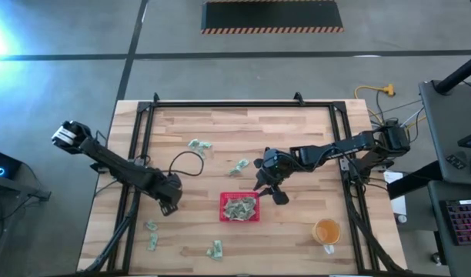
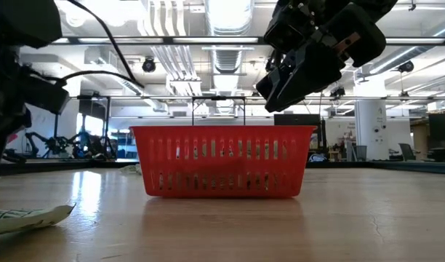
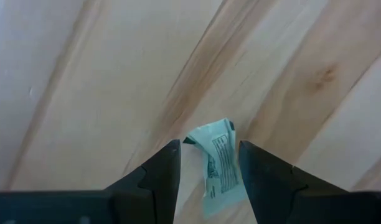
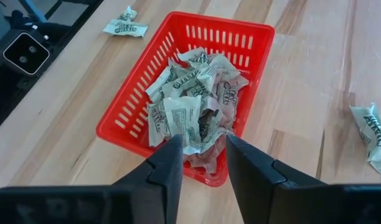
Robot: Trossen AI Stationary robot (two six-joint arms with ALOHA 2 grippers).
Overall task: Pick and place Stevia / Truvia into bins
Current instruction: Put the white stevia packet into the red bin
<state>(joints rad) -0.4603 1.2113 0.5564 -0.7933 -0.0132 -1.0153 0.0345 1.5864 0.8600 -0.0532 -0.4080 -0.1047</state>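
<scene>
The red tray (image 1: pixel 239 208) sits near the table's middle with several pale green and white sachets (image 4: pixel 197 93) piled in it. Loose sachets lie on the wood at the far side (image 1: pixel 198 145) and near the front edge (image 1: pixel 152 241). My right gripper (image 4: pixel 203 146) hangs open above the tray's far right corner (image 1: pixel 268 191), slanting down, with nothing between its fingers. My left gripper (image 3: pixel 209 146) points straight down to the left of the tray (image 1: pixel 172 206), open. Its fingers stand on either side of one sachet (image 3: pixel 218 165) that lies on the table.
A round orange cup (image 1: pixel 326 230) stands near the front right of the table. A black frame (image 1: pixel 235 102) runs along the far edge and both sides. One sachet (image 4: pixel 372 134) lies on the wood beside the tray. A cable (image 1: pixel 185 161) loops behind my left arm.
</scene>
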